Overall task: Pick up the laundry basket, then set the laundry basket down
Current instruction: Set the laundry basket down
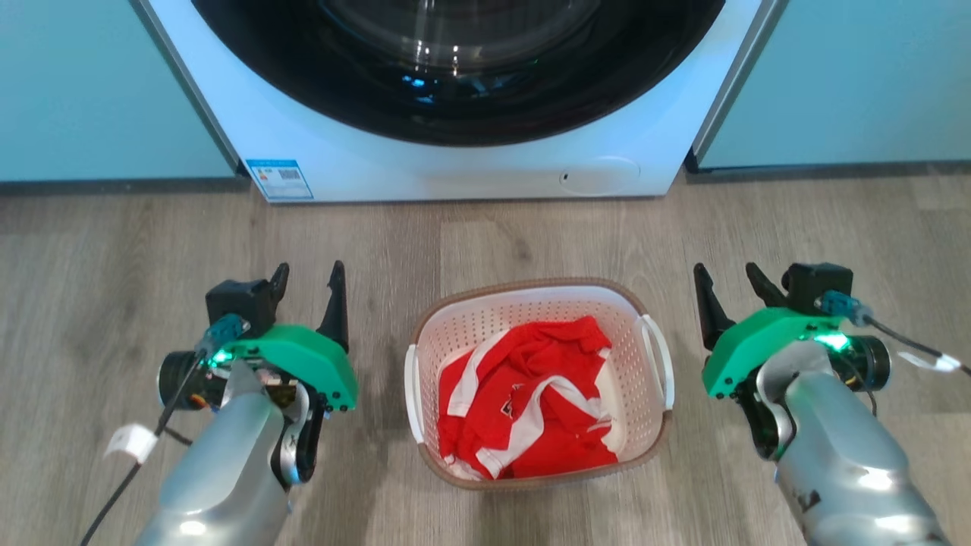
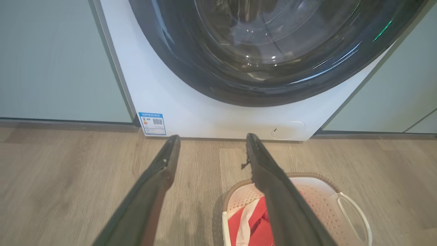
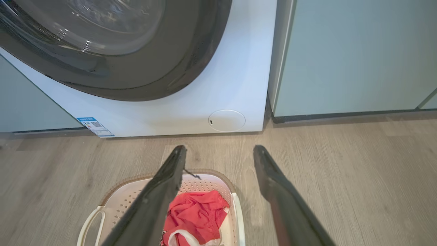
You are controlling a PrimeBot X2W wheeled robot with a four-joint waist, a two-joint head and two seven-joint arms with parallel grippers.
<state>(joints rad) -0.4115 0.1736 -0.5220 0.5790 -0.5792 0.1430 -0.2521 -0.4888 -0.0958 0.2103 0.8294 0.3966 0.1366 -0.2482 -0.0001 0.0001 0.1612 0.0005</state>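
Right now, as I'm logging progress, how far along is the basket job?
Nothing looks done: the basket sits on the floor before the washer. In hand: the left gripper and right gripper flank it, open, touching nothing. Left: grip, lift, set down.

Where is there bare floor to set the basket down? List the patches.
Bare floor runs between the washing machine and the laundry basket, and wide outside the left gripper and right gripper. Tighter: the strips between the basket and each gripper.

white washing machine (image 1: 455, 171) on wood floor (image 1: 114, 250)
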